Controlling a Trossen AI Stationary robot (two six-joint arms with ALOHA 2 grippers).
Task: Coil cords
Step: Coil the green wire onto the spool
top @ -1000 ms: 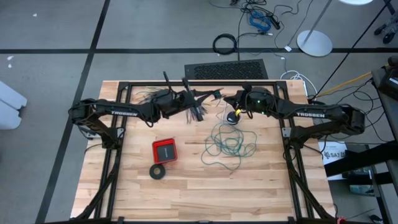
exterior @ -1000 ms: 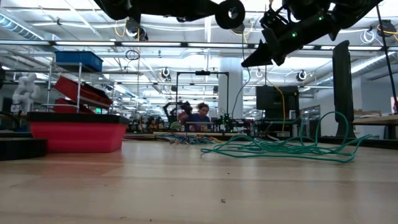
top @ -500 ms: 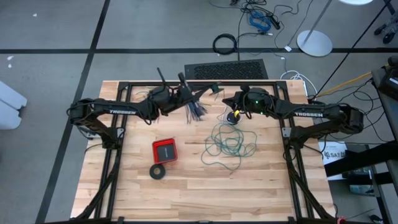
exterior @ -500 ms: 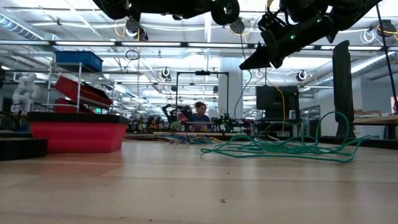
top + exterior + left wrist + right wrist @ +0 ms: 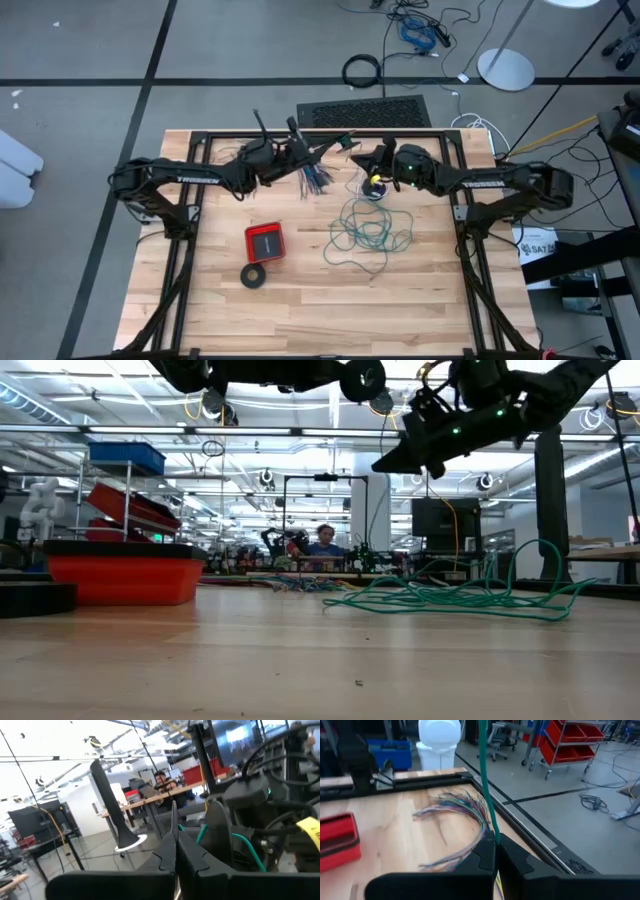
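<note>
The teal wire lies as a loose tangle [image 5: 370, 232] on the table's middle, and shows in the low view [image 5: 450, 598]. One strand of it rises to my two grippers, which meet above the table's far middle. My left gripper [image 5: 345, 142] is shut on the rim of a small spool of teal wire and points toward the right arm. My right gripper [image 5: 365, 163] is shut on the strand a short way along, pointing toward the table's left. A small round piece [image 5: 372, 192] lies under the right gripper, with a thin white cord beside it. My left gripper pinches the thin rim of a black spool between its shut fingertips, coming in about level from the table's left. The spool sticks out past the tips, clear of the table. My right gripper pinches the teal wire [image 5: 492, 827] between its two shut fingertips, coming from the table's right and slanting a little down. The wire runs straight from the tips toward the left gripper, lifted off the table.
A fanned bundle of many-coloured wires [image 5: 315, 178] lies by the far edge, under the left arm. A red box [image 5: 265, 242] and a black ring [image 5: 254, 276] sit left of the tangle. The near half of the wooden table [image 5: 300, 310] lies bare.
My right gripper has moved a little toward the table's left and downward, closer to the left gripper, and has tipped its fingers up, nearer to level. The tangle on the table has stayed where it was.
</note>
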